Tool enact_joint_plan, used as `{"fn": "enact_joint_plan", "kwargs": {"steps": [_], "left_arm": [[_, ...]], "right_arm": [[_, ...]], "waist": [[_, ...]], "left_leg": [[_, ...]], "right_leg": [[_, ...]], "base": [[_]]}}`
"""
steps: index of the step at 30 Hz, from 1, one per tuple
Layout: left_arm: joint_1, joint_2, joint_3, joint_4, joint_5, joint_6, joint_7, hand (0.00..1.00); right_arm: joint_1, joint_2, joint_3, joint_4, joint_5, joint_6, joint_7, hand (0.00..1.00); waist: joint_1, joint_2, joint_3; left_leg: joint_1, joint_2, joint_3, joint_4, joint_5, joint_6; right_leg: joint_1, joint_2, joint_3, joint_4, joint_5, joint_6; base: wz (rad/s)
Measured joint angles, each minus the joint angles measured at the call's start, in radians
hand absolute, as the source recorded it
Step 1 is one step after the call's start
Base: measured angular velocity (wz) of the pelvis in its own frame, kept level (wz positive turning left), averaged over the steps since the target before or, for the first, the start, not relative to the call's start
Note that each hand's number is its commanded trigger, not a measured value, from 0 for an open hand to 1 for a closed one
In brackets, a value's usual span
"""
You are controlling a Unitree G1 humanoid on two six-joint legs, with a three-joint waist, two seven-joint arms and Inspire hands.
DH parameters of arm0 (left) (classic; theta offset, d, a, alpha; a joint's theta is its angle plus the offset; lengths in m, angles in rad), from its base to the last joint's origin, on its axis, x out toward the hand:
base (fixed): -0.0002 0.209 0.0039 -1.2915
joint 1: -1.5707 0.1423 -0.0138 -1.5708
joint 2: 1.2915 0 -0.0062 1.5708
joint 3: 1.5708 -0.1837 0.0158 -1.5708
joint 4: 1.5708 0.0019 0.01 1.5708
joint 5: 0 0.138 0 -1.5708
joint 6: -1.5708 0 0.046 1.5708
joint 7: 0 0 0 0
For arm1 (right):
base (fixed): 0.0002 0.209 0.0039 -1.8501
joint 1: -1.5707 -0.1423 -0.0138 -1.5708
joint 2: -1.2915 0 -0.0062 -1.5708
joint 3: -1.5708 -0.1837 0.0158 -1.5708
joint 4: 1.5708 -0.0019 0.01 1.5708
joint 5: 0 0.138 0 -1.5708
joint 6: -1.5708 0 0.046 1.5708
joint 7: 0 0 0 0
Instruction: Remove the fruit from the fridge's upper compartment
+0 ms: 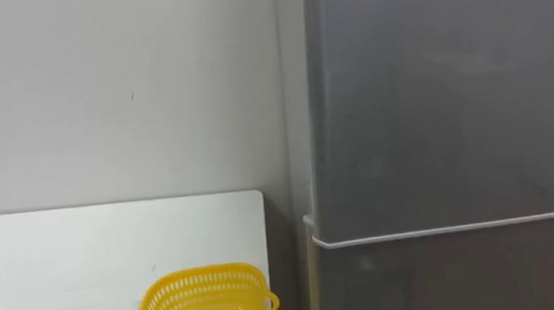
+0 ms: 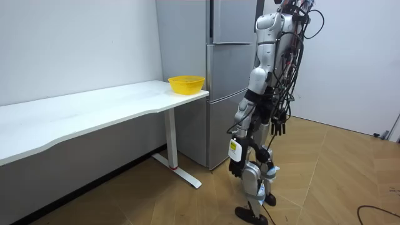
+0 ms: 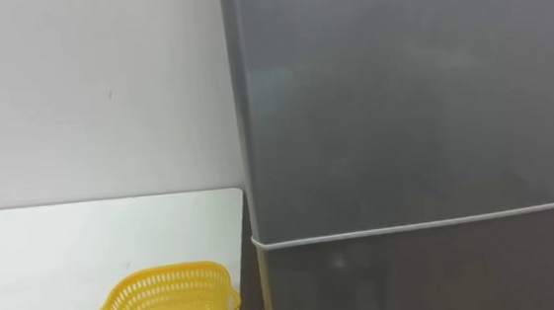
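A tall grey fridge point(image 1: 450, 92) fills the right of the eye views, its upper door point(image 3: 410, 85) closed above a pale seam and the lower door below it closed too. In the room view I stand upright, close in front of the fridge point(image 2: 228, 69) and facing it. Both arms hang at my sides. My left hand point(image 2: 241, 117) is by my hip on the side nearer the table. My right hand point(image 2: 279, 127) hangs with relaxed fingers and holds nothing.
A white table point(image 1: 67, 261) stands against the wall to the fridge's left. An empty yellow mesh basket point(image 1: 205, 304) sits on the table's corner nearest the fridge point(image 2: 186, 83). Bare wooden floor point(image 2: 325, 175) lies behind me.
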Motion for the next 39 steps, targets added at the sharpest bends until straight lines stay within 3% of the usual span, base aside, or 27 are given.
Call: {"fn": "enact_joint_plan", "kwargs": {"steps": [25,30,36,39], "left_arm": [[0.0,0.001,0.001,-0.001,-0.004,-0.001,0.048,0.0],[0.0,-0.002,0.009,0.0,-0.078,-0.008,0.09,0.0],[-0.001,-0.009,0.103,-0.004,-0.241,-0.045,0.176,0.0],[-0.001,-0.009,0.219,-0.085,-0.309,-0.046,0.242,0.0]], "right_arm": [[-0.001,0.0,0.01,-0.002,0.03,0.0,-0.023,0.0],[0.002,0.0,0.03,0.001,0.042,-0.001,-0.024,0.0],[-0.006,-0.001,-0.007,-0.001,0.068,-0.008,-0.03,0.0],[-0.005,-0.008,-0.041,-0.002,0.074,-0.022,-0.03,0.0]], "waist": [[0.003,0.0,0.0001],[0.005,0.0,0.0],[0.004,0.003,0.0002],[0.004,0.003,0.0005]], "left_leg": [[0.007,0.0,0.0,0.0,0.0,0.0],[0.011,0.0,0.001,0.0,0.0,0.0],[0.005,0.001,-0.002,0.001,0.0,0.0],[-0.009,0.001,-0.012,0.001,0.0,0.0]], "right_leg": [[0.0,0.0,0.003,0.0,0.0,0.0],[0.001,0.005,0.01,0.002,0.0,-0.001],[-0.001,0.002,0.009,0.003,0.001,-0.001],[-0.004,0.0,-0.015,0.002,0.001,-0.001]], "base": [[0.0],[-0.04],[0.01],[0.22]]}}
